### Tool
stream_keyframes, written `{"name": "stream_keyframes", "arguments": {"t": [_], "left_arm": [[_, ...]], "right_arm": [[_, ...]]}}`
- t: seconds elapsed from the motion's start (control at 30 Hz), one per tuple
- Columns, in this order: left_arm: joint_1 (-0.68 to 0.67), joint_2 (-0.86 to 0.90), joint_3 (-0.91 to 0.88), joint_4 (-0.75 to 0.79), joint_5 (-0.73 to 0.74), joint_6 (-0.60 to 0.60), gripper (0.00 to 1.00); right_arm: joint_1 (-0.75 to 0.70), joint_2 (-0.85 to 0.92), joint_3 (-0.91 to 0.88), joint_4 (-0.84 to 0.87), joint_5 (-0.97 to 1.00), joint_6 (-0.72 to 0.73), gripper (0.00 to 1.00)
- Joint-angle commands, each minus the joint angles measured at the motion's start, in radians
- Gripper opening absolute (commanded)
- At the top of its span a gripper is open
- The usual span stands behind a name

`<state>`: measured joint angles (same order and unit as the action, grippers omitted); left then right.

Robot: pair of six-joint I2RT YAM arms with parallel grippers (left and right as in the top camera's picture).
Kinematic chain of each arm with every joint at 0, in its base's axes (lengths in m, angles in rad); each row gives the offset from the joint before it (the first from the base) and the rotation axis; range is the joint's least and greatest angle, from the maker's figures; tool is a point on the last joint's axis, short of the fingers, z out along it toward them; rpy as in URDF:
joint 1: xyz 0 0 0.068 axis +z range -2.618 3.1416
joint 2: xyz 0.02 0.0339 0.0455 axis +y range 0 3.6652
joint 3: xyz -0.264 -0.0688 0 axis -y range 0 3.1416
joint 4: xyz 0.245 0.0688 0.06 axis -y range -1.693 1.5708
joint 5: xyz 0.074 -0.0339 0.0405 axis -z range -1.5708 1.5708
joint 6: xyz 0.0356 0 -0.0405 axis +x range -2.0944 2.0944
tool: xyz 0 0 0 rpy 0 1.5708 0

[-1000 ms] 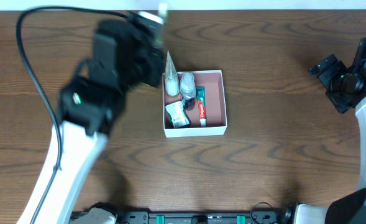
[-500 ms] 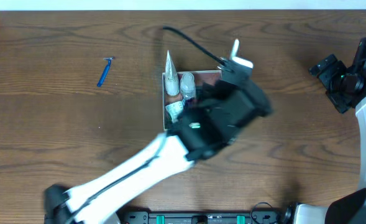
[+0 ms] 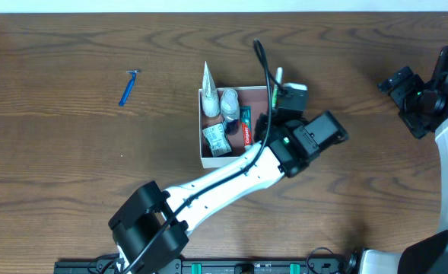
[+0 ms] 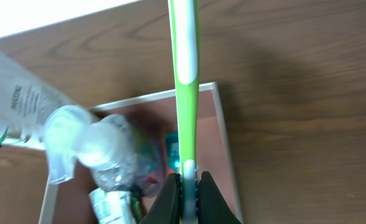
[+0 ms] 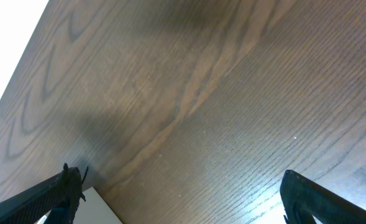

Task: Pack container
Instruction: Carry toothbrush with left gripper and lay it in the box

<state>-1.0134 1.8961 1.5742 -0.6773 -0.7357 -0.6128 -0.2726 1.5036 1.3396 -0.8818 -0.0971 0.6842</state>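
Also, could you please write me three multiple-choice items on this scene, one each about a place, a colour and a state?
1. Where does the blue razor lie relative to the container?
A inside it; B on the table, apart from it on the left; C leaning on its wall.
2. What colour is the toothbrush in the left pincer?
A red; B black; C green and white.
3. How is the right pincer?
A open and empty; B shut on a tube; C shut on the razor.
Answers: 1 B, the overhead view shows it on bare wood away from the container. 2 C, the left wrist view shows the green and white handle. 3 A, its fingers stand wide apart over bare table.
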Motion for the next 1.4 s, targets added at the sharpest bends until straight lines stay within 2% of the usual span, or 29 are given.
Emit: {"name": "stream_keyframes", "arguments": {"t": [0.0,0.27,1.2,1.3,1.37], "left_arm": [[0.033,0.011,0.002,-0.041,-0.032,-0.113,0.06],[0.075,0.012,-0.010,-0.066,0.023,-0.125,0.06],[0.076,0.150,-0.016,-0.074,0.079,-0.122,0.06],[0.076,0.150,-0.016,-0.073,0.085,-0.122,0.11],[0.076,0.150,-0.016,-0.073,0.089,-0.122,0.11]], "right_arm": [[-0.005,-0.011,0.001,-0.001,0.003,-0.013,0.99],[-0.005,-0.011,0.001,-0.001,0.003,-0.013,0.99],[-0.005,-0.011,0.001,-0.001,0.003,-0.013,0.99],[-0.005,-0.011,0.001,-0.001,0.003,-0.013,0.99],[-0.005,-0.011,0.001,-0.001,0.003,-0.013,0.99]]}}
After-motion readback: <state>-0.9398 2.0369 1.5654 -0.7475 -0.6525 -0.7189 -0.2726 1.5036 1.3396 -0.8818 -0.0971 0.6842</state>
